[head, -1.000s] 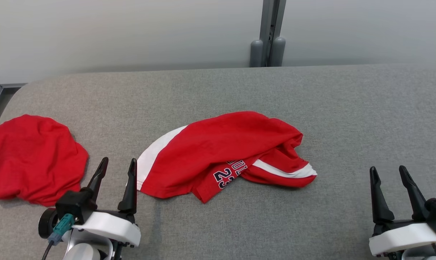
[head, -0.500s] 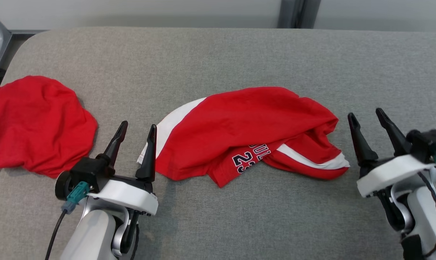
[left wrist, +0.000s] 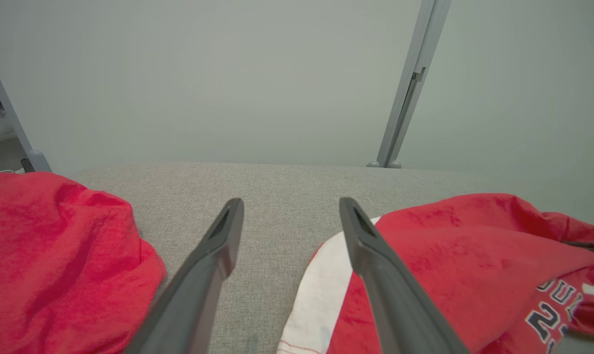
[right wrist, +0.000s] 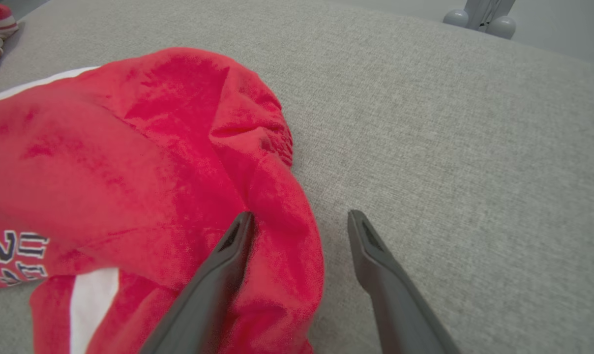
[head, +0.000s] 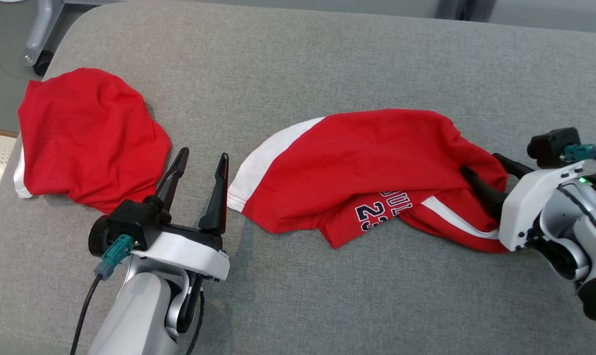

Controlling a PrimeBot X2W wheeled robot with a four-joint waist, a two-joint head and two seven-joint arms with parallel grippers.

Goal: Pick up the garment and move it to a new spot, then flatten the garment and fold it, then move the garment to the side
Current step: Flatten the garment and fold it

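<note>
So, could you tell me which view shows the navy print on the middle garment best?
The head view: the navy print on the garment shows sharp and most complete. The left wrist view catches it small in its lower right corner; the right wrist view crops it at its left edge.

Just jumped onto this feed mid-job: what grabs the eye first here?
The crumpled red jersey with white stripes and navy lettering, in the middle of the grey table, stands out first, with the open right pincer straddling its right-hand edge. A second red garment lies heaped at the table's left end, and the open left pincer hangs between the two.
</note>
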